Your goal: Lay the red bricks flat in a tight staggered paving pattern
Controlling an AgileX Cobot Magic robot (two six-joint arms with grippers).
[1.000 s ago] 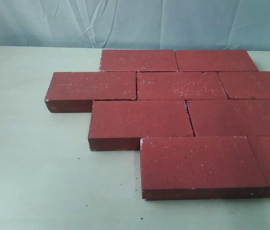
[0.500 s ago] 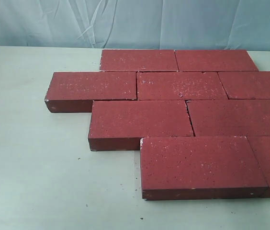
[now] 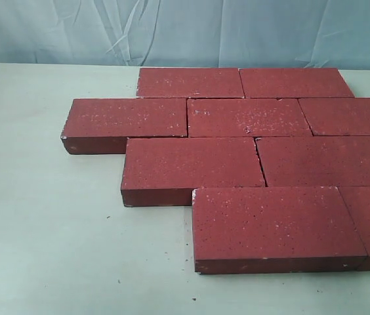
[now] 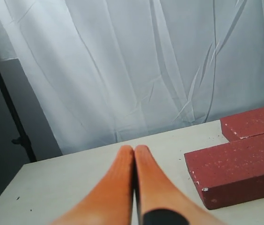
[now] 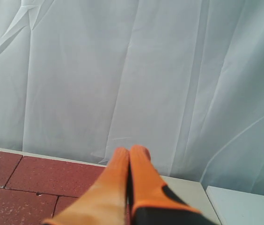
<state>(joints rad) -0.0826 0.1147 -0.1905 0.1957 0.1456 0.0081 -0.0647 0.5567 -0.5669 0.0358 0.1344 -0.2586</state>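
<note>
Several red bricks lie flat on the pale table in tight staggered rows; the nearest brick is at the front right. Neither arm shows in the exterior view. In the left wrist view my left gripper has its orange fingers pressed together, empty, above the table to the side of a brick's end. My right gripper is also shut and empty, raised over bricks near the table's back edge.
A white curtain hangs behind the table. A dark stand pole rises beside the table in the left wrist view. The table's bare surface extends left and in front of the bricks.
</note>
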